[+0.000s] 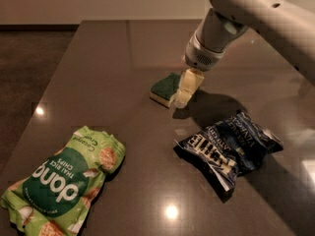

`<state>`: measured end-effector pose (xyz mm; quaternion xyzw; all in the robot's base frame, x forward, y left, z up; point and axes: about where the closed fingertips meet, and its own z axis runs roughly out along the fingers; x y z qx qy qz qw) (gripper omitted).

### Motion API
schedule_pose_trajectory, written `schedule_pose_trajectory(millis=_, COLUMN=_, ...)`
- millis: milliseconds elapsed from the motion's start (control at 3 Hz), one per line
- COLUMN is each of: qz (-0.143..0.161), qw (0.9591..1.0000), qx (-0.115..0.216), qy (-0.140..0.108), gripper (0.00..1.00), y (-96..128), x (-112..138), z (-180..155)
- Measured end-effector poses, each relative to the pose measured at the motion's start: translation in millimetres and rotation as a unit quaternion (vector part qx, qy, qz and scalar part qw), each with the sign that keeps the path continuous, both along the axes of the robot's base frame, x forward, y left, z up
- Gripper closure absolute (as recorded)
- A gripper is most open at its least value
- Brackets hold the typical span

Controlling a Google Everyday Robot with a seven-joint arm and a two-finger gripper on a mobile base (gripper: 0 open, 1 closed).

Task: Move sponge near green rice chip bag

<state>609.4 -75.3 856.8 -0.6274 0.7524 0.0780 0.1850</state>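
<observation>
The sponge [164, 86], dark green on top with pale yellow foam below, lies flat on the dark table near its middle. My gripper [182, 95] hangs from the white arm at the upper right and is down at the sponge's right end, touching or nearly touching it. The green rice chip bag [61, 183], light green with a dark green circle and white lettering, lies at the front left, well apart from the sponge.
A crumpled dark blue snack bag [227, 149] with white lettering lies at the front right, just below the gripper's shadow. The table's left edge [47, 90] runs diagonally, with dark floor beyond it. A pale wall stands behind the far edge.
</observation>
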Motion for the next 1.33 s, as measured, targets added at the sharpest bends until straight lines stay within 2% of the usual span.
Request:
schedule_pose_trajectory(millis=333, qz=0.014, qw=0.9999, qx=0.0, qy=0.008, gripper=0.15, y=10.7, x=2.1, z=-9.4)
schedule_pose_trajectory(millis=1000, qz=0.028, qw=0.9995, qx=0.006, qy=0.016, gripper=0.62, y=20.0, x=-1.3, z=-10.5)
schedule_pose_trajectory(millis=1333, qz=0.042, qw=0.9989, qx=0.02, qy=0.011, gripper=0.84, y=29.3, x=-10.9, z=4.9)
